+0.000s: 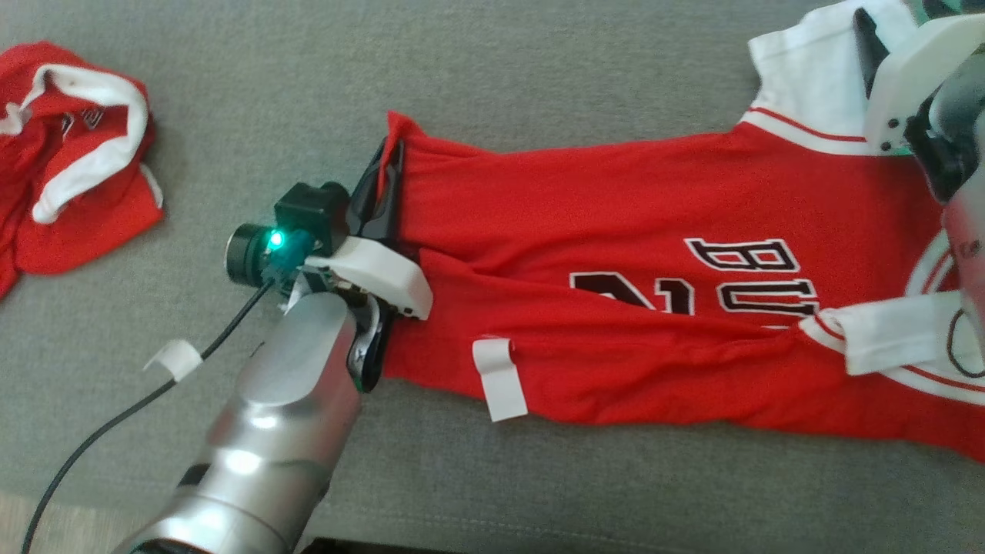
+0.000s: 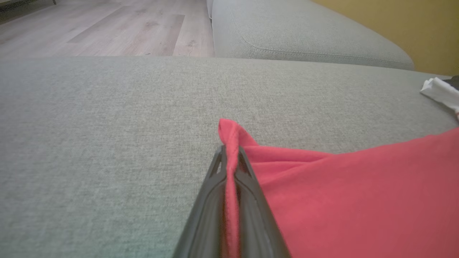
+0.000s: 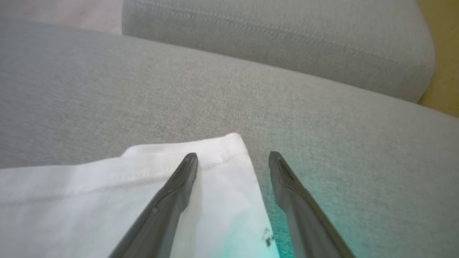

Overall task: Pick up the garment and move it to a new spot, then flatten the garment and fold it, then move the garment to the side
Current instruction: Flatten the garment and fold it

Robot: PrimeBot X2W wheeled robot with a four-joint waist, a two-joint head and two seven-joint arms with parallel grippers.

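A grey fabric sofa seat (image 1: 539,92) carries everything. A red jersey (image 1: 616,200) lies spread lengthwise across it, from the middle of the seat out to the right edge of the head view, with black lettering facing up and some long creases along its lower half. Its white sleeve (image 1: 808,77) rests flat on the seat at the upper right. The jersey's left corner stands up off the fabric. A white tag (image 1: 500,381) sits at its near hem. Well apart, at the far left, a crumpled red and white garment (image 1: 69,154) lies in a heap. Between them, nearer the front, a small curl of white tape (image 1: 175,358) is wrapped around a black cable
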